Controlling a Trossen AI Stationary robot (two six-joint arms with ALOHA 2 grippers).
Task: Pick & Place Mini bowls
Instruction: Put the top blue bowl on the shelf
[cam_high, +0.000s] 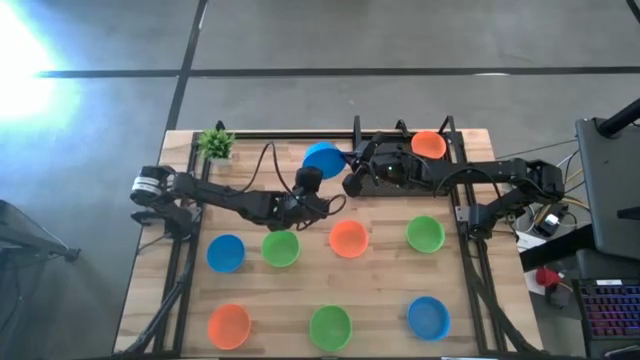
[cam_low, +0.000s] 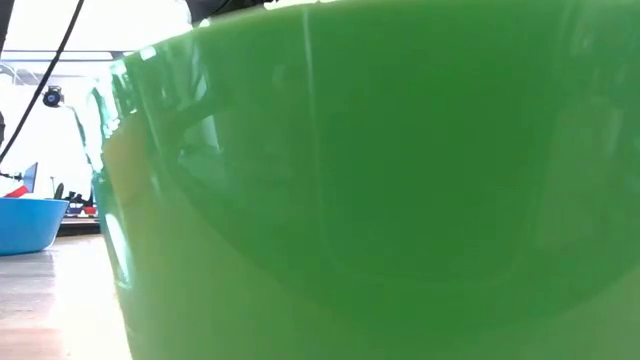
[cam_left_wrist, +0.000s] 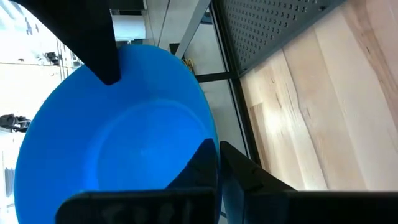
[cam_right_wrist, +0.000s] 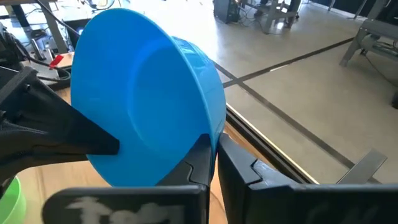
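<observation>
While both arms meet over the far middle of the bench (cam_high: 190, 310), I read this as a handover of one blue bowl (cam_high: 322, 156), held on edge above the wood. My left tool (cam_left_wrist: 214, 163) is clamped on the bowl's rim, and in the right wrist view my right tool (cam_right_wrist: 216, 155) has its fingers pinched narrow on the opposite edge of the same bowl. So both tools appear to hold it at once.

The other mini bowls sit untouched on the bench:
- an orange one (cam_high: 429, 145) at the far right;
- a middle row of blue (cam_high: 226, 252), green (cam_high: 281, 247), orange (cam_high: 348, 239) and green (cam_high: 425, 234);
- a near row of orange (cam_high: 229, 324), green (cam_high: 330, 327) and blue (cam_high: 428, 317).

A small potted plant (cam_high: 215, 144) stands at the far left corner.

The next move, as I judge it, calls for one tool to let go cleanly while the other keeps its pinch. Releasing both, or pulling apart too early, could drop or twist the bowl.

The low view is almost wholly filled by a green bowl (cam_low: 380, 190) right against the lens, so it tells me nothing about the height of the lifted bowl. From above, the two tools overlap the bowl, and I cannot be sure how deep either grip sits.
</observation>
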